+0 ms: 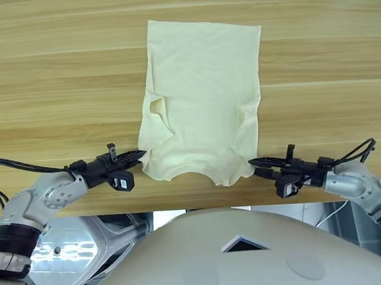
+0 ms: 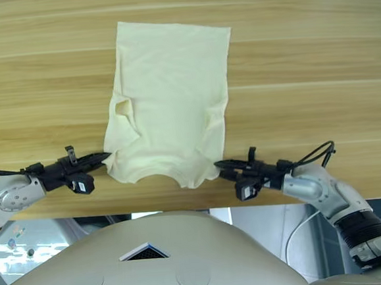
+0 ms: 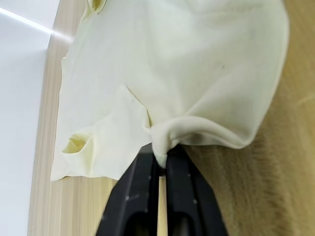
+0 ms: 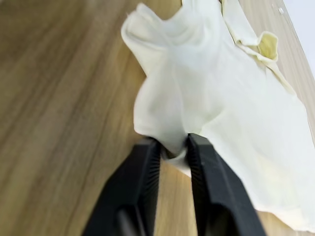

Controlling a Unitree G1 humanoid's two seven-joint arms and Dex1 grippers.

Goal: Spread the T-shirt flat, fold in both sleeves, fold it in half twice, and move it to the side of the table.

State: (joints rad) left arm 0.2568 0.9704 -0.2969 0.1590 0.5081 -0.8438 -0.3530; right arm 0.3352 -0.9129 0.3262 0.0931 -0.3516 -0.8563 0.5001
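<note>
T-shirt (image 1: 200,95) is being pinched at its lower-frame corners by left gripper (image 1: 140,153) and right gripper (image 1: 253,162), probably straightening the T-shirt, calling for a pull along the table toward the robot.

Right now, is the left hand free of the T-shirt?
No, the left hand is shut on a bunched fold at the edge of the T-shirt.
</note>
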